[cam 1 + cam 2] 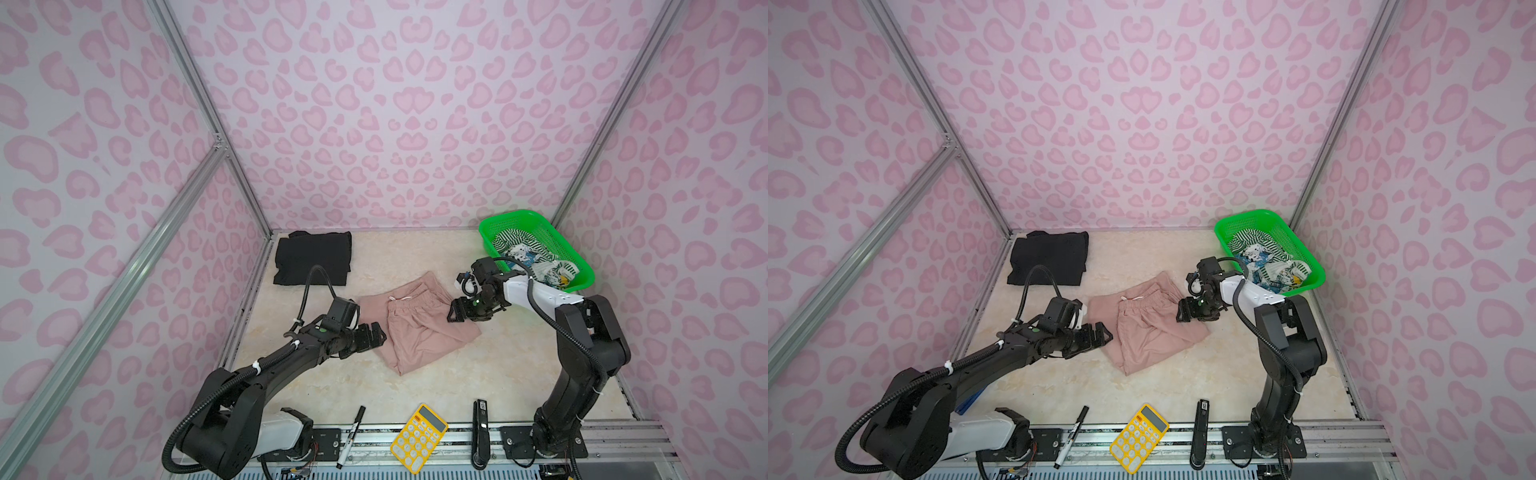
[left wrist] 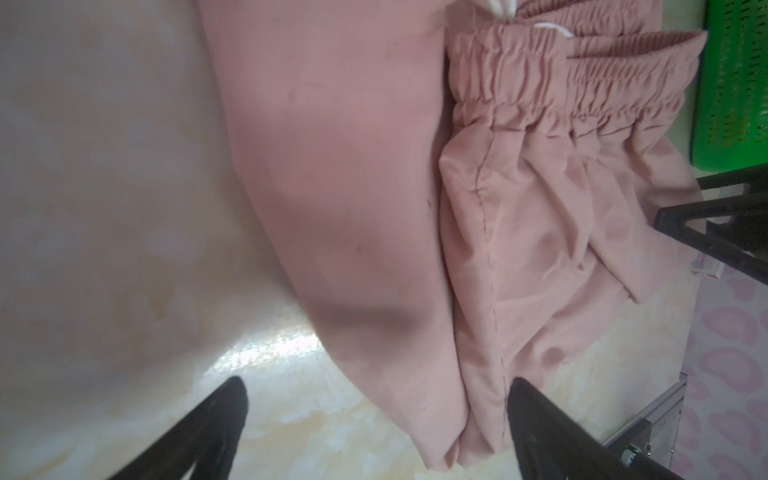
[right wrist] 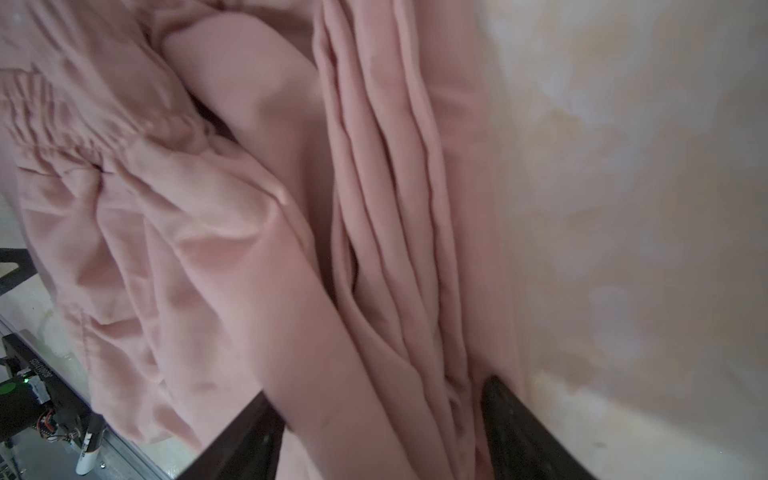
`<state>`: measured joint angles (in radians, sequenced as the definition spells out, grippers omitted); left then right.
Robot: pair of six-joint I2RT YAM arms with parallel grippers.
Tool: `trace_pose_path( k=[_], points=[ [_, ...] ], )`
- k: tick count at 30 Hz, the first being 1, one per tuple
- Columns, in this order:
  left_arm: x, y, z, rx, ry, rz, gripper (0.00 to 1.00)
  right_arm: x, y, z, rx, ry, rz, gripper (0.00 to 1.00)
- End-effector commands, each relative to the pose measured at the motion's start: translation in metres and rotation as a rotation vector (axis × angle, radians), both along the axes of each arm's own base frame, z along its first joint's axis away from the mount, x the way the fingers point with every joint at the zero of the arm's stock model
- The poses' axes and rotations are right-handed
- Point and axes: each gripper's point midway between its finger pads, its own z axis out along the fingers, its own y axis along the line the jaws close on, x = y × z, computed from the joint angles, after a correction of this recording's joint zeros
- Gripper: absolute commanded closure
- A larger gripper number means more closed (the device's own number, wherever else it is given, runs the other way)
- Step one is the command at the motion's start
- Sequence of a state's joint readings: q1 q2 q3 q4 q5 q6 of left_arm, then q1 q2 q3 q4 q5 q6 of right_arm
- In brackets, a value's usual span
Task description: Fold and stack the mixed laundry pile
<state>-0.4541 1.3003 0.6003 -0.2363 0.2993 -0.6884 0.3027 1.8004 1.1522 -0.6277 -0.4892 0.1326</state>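
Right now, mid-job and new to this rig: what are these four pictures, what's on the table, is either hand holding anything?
Two black robot arms work over a table. The two wide pictures come from one overhead camera head; each close-up comes from a camera on an arm's wrist. Pink drawstring shorts lie mid-table, a folded black garment at the back left, striped and printed pieces in the green basket at the back right. A marker, a yellow calculator and a slim black tool lie along the front edge. The left hand is open beside the shorts, holding nothing. The right hand is open too; the shorts' edge lies loose between its fingers.
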Motion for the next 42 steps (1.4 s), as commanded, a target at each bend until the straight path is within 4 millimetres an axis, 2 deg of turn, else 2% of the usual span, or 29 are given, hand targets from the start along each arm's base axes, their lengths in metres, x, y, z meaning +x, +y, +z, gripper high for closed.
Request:
trace_pose_path(
  k=[1, 10, 13, 18, 21, 25, 29, 32, 35, 38, 39, 40, 42],
  points=[
    [0.009, -0.025, 0.006, -0.147, -0.059, -0.018, 0.01, -0.011, 0.002, -0.011, 0.021, 0.058, -0.011, 0.27],
    [0.013, -0.052, 0.013, -0.331, -0.156, -0.102, 0.01, -0.036, -0.002, -0.024, 0.038, 0.109, -0.070, 0.36],
    [0.014, -0.054, 0.004, -0.319, -0.135, -0.110, 0.05, -0.039, -0.004, -0.026, 0.042, 0.110, -0.089, 0.37],
    [0.021, -0.053, -0.019, -0.268, -0.074, -0.093, 0.33, -0.040, -0.007, -0.022, 0.031, 0.095, -0.107, 0.40],
    [0.030, -0.049, -0.019, -0.214, -0.075, -0.070, 0.54, -0.039, -0.011, -0.018, 0.013, 0.080, -0.119, 0.41],
    [0.045, -0.034, -0.008, -0.055, -0.099, -0.064, 0.81, -0.033, -0.015, -0.006, -0.004, 0.039, -0.137, 0.40],
    [0.074, -0.029, 0.012, 0.089, -0.144, -0.104, 0.95, -0.022, -0.021, 0.019, -0.027, -0.044, -0.167, 0.35],
    [0.108, -0.032, 0.030, 0.187, -0.169, -0.160, 0.97, -0.015, -0.030, 0.040, -0.057, -0.112, -0.192, 0.33],
    [0.152, -0.028, 0.046, 0.297, -0.186, -0.181, 0.97, -0.014, -0.036, 0.057, -0.063, -0.163, -0.210, 0.33],
    [0.201, -0.021, 0.069, 0.356, -0.217, -0.170, 0.97, -0.019, -0.043, 0.066, -0.062, -0.187, -0.225, 0.33],
    [0.214, -0.015, 0.072, 0.373, -0.214, -0.166, 0.97, -0.021, -0.045, 0.068, -0.061, -0.194, -0.228, 0.33],
    [0.231, -0.007, 0.084, 0.384, -0.228, -0.147, 0.97, -0.023, -0.047, 0.070, -0.060, -0.200, -0.233, 0.33],
    [0.253, 0.008, 0.097, 0.418, -0.231, -0.131, 0.97, -0.027, -0.051, 0.072, -0.059, -0.205, -0.242, 0.33]
  ],
)
